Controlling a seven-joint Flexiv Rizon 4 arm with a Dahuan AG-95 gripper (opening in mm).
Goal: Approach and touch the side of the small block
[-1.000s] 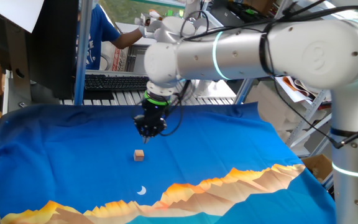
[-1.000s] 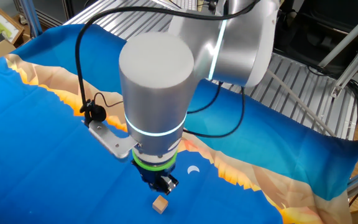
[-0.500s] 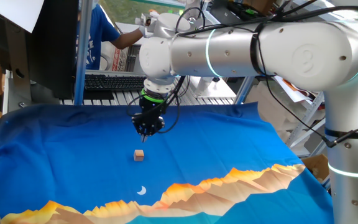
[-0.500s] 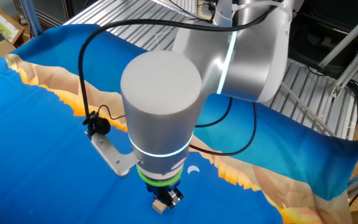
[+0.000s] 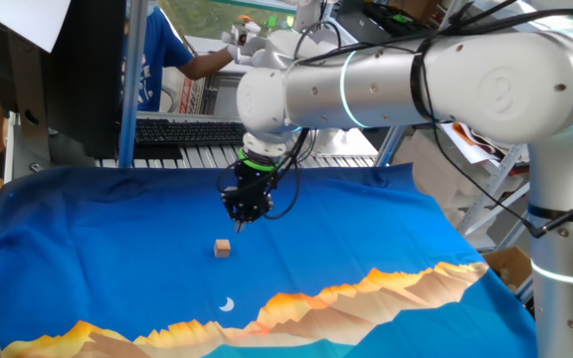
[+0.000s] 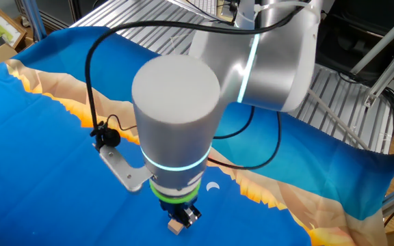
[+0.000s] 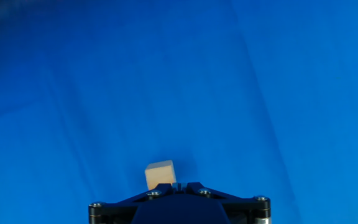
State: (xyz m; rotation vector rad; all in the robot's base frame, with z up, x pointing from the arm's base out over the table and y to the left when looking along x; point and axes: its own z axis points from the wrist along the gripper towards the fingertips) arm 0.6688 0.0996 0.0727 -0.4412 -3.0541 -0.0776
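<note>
My pincer [image 5: 246, 214] hangs over the blue cloth [image 5: 88, 259], with its fingers pressed together into one black tip. The small block [image 5: 223, 248] sits on the cloth, below my tip and a bit away from the white crescent mark [image 5: 227, 304]. We are not touching. In the hand view the small block [image 7: 160, 175] peeks out just past my tip. If I come down on top of it, I miss its side. If I push too fast, this light cube could slide or tip.

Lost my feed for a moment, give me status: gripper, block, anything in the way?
Gripper fingers together, above the cloth, clear of the small block. Block sits alone on blue cloth. White crescent mark near it; nothing between.
</note>
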